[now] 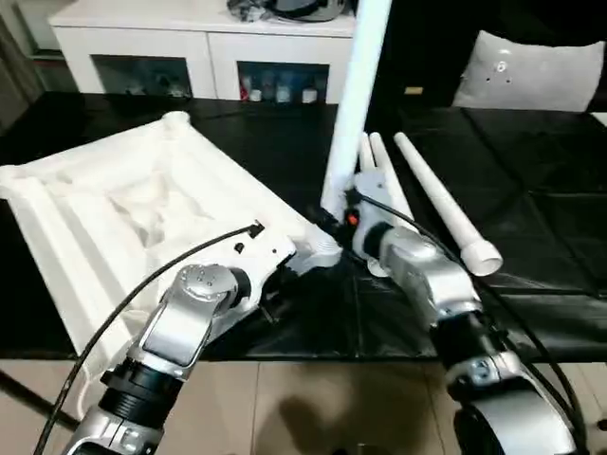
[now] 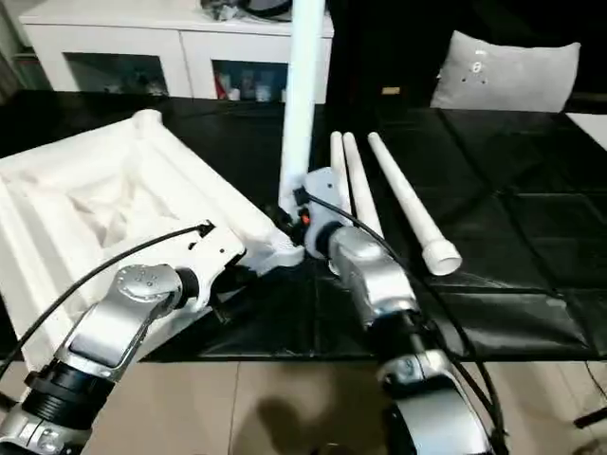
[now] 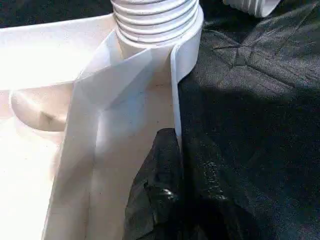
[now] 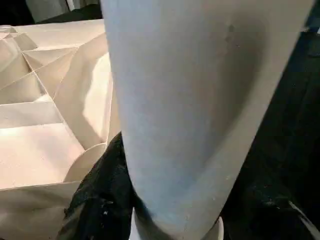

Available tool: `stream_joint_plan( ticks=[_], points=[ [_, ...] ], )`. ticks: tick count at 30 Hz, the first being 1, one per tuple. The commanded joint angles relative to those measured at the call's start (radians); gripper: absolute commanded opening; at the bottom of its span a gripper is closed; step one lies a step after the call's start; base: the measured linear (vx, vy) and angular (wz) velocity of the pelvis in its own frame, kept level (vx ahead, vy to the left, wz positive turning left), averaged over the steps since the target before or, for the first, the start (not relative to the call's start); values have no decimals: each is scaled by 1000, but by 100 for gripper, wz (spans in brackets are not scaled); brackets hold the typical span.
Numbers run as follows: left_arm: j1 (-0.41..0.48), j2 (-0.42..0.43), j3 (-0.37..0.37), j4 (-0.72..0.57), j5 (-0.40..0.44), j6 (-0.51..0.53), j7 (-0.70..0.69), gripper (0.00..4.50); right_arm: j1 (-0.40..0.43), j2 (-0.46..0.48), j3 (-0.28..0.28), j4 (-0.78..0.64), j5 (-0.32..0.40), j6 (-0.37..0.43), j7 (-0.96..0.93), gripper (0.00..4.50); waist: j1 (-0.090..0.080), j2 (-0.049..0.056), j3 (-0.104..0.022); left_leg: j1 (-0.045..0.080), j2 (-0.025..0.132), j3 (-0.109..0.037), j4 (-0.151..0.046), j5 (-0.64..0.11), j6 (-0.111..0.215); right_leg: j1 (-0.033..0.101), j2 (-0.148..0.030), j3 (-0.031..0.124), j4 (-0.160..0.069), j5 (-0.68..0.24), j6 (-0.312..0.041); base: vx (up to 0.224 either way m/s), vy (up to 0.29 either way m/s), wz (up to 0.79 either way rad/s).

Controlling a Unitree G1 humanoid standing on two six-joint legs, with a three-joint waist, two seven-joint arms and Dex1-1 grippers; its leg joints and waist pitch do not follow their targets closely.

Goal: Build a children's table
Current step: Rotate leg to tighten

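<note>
My forearms (image 1: 190,318) show silver with black joints, and a small red-orange spot glows on the right wrist (image 1: 353,219). The table top (image 1: 123,218) is white all over, its underside broken into pale ribbed panels. The upright leg (image 1: 356,95) is white, faintly bluish in this light, with ringed ridges at its base (image 3: 155,17). Three more white legs (image 1: 441,204) lie on the black, creased cover (image 1: 531,190). Behind stands a white cabinet (image 1: 199,47) and what looks like a grey cushion (image 1: 531,71).
</note>
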State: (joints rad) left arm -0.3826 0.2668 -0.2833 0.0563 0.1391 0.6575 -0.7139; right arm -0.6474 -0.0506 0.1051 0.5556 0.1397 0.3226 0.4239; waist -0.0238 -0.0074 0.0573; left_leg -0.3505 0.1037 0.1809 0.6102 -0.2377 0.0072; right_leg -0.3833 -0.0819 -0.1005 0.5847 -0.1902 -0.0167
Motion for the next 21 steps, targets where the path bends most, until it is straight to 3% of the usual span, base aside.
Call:
stream_joint_plan(
  ticks=[1,3,5,6,8,11,14,16,18,19,21],
  points=[
    [13,-8,-88,-68,-12,15,-38,0,26,29,10,157,-12,72,-12,243,7,11,-26,-5,140,-100,-112,-522,-72,8,-131,88,-102,-622,-133,0,0,0],
    [13,-7,-88,-68,-13,16,-37,0,24,30,7,161,-10,69,-10,257,5,15,-26,-5,140,-104,-112,-534,-75,8,-131,87,-105,-629,-130,0,0,0],
    [8,-8,-81,-64,-19,17,-32,0,11,33,-3,180,-8,46,-7,269,16,20,-35,8,141,-96,-107,-505,-79,3,-131,94,-106,-555,-159,0,0,0],
    [5,-7,-75,-53,-18,10,-28,0,10,32,-5,180,-8,36,-5,281,19,18,-38,1,142,-90,-109,-447,-73,9,-125,96,-94,-444,-193,0,0,0],
    [-4,-5,-62,-30,-19,1,-24,0,16,25,-8,167,-7,26,3,302,20,18,-38,-9,144,-87,-112,-391,-60,21,-124,94,-83,-362,-221,0,0,0],
    [-18,-1,-40,8,-20,-19,-20,0,40,2,-3,134,-6,-2,42,327,34,18,-44,-5,141,-76,-104,-309,-36,27,-128,96,-81,-291,-245,0,0,0],
    [-38,14,-26,47,-21,-51,-24,0,88,-37,-9,49,16,-24,104,349,51,21,-52,-3,143,-68,-99,-179,4,39,-122,91,-64,-144,-271,0,0,0],
    [-47,25,-23,63,-22,-76,-31,0,118,-63,-8,-3,24,-37,150,371,65,16,-57,-5,142,-63,-94,-100,36,45,-121,90,-51,-28,-288,0,0,0],
    [-52,33,-23,75,-24,-88,-39,0,138,-82,-8,-41,30,-46,177,389,67,19,-56,-7,141,-64,-94,-73,59,47,-118,86,-47,0,-300,0,0,0],
    [-55,44,-28,88,-23,-105,-46,0,152,-95,-10,-71,38,-53,199,394,72,21,-54,-7,141,-62,-92,-88,75,47,-122,86,-55,-40,-298,0,0,0],
    [-57,72,-44,116,-23,-161,-80,0,180,-134,-23,-138,57,-79,245,402,75,26,-52,-6,143,-64,-94,-108,71,46,-120,86,-58,-88,-291,0,0,0]
  ],
)
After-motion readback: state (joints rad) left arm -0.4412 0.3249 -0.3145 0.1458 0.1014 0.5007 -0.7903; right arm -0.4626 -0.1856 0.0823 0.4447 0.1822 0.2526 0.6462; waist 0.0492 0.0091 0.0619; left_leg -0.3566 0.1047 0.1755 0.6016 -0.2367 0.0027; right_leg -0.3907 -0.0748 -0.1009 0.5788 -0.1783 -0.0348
